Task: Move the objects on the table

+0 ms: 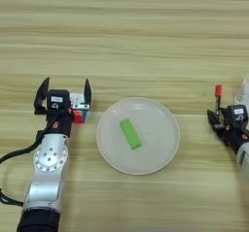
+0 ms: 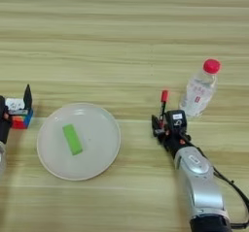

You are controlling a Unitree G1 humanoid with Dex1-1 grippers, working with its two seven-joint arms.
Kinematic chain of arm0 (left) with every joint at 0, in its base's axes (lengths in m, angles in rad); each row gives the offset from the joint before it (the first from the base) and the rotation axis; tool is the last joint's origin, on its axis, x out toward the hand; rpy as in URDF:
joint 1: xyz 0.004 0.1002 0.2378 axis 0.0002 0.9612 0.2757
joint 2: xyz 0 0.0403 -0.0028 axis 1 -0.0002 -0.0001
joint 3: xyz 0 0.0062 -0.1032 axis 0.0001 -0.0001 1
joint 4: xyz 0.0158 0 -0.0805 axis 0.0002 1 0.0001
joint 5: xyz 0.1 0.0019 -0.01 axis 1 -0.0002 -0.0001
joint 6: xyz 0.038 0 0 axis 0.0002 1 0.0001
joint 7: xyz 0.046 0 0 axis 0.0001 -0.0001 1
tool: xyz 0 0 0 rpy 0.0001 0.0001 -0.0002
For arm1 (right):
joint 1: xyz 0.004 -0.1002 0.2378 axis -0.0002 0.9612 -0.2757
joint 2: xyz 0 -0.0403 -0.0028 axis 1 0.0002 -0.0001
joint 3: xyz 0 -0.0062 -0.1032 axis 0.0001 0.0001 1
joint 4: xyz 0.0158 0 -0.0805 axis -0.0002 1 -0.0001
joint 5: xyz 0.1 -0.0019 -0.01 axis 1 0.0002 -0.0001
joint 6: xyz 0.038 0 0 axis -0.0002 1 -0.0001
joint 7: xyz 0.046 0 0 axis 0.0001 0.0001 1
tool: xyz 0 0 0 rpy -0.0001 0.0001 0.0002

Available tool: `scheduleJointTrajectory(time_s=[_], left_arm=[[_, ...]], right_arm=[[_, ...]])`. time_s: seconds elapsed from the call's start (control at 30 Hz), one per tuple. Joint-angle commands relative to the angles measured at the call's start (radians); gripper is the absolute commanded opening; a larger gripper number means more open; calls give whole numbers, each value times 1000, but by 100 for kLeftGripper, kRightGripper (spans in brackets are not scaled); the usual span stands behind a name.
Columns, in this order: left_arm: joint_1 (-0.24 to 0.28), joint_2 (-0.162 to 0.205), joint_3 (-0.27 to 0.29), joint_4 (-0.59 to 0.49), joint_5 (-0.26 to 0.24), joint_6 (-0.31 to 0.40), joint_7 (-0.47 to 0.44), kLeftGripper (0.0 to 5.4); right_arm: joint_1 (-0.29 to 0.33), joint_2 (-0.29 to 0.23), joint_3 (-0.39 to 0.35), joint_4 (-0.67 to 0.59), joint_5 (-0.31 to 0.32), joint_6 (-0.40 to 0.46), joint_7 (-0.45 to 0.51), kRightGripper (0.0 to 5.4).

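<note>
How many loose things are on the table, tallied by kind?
Puzzle cube: 1
Green block: 1, lying on the plate
Pen: 1, red cap
Plate: 1
Clear bottle: 1, red cap
Total: 5

Head stereo pair looking down on table [image 1: 146, 32]; both share plate [image 2: 97, 163].

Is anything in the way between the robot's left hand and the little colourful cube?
Nothing visible is. The left gripper is open, and the puzzle cube sits on the table right at its right finger, just left of the plate.
</note>
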Motion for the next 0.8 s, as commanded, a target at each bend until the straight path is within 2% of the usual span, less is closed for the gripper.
scheduleJointTrajectory(time_s=[0.03, 0.33, 0.67, 0.8], left_arm=[[4, 0, -2, -10, 12, 9, 6, 540], [5, 1, -1, -11, 11, 9, 5, 540], [6, 1, -1, -13, 11, 10, 6, 540], [5, 1, 0, -12, 11, 10, 6, 540]], right_arm=[[16, 2, 5, 27, 0, 29, 5, 150], [18, 2, 6, 21, 0, 29, 4, 47], [22, 3, 7, 11, -1, 27, 1, 43], [35, 3, 13, -44, -3, 33, -1, 43]])
